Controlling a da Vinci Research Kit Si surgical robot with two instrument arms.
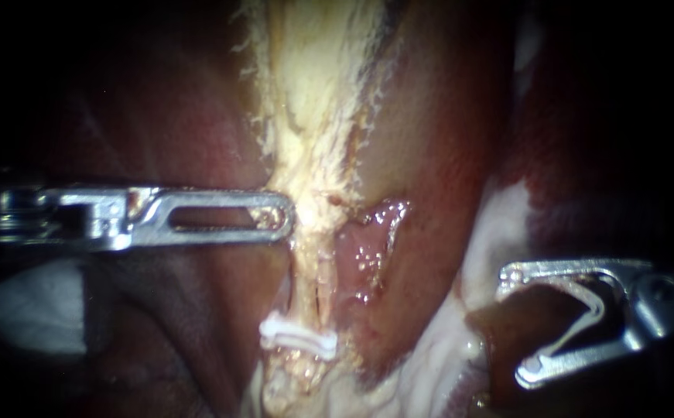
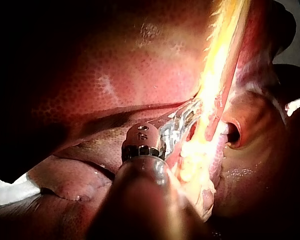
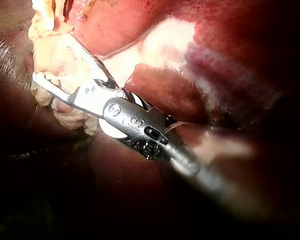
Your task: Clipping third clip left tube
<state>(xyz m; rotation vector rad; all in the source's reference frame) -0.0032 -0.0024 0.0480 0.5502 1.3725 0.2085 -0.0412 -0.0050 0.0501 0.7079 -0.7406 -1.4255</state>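
Observation:
A pale yellowish strand (image 1: pixel 313 116) runs down the middle and narrows into a tube (image 1: pixel 311 282). One white clip (image 1: pixel 298 337) sits across that tube low down. My left instrument (image 1: pixel 282 218) comes in level from the left, its slotted jaws shut on the strand's edge just above the tube; the left wrist view shows the same hold (image 2: pixel 187 120). My right instrument (image 1: pixel 513 325) stays well to the right of the tube, jaws wide apart with an open white V-shaped clip (image 1: pixel 584 317) seated between them and touching both. In the right wrist view its jaws (image 3: pixel 57 60) point toward the pale strand (image 3: pixel 47 50).
Dark red liver (image 1: pixel 437 131) flanks the strand on both sides. A raw, glistening pink patch (image 1: pixel 367 240) lies just right of the tube. Whitish tissue (image 1: pixel 499 224) runs between the tube and my right instrument. A white cloth (image 1: pixel 27 310) shows at the left.

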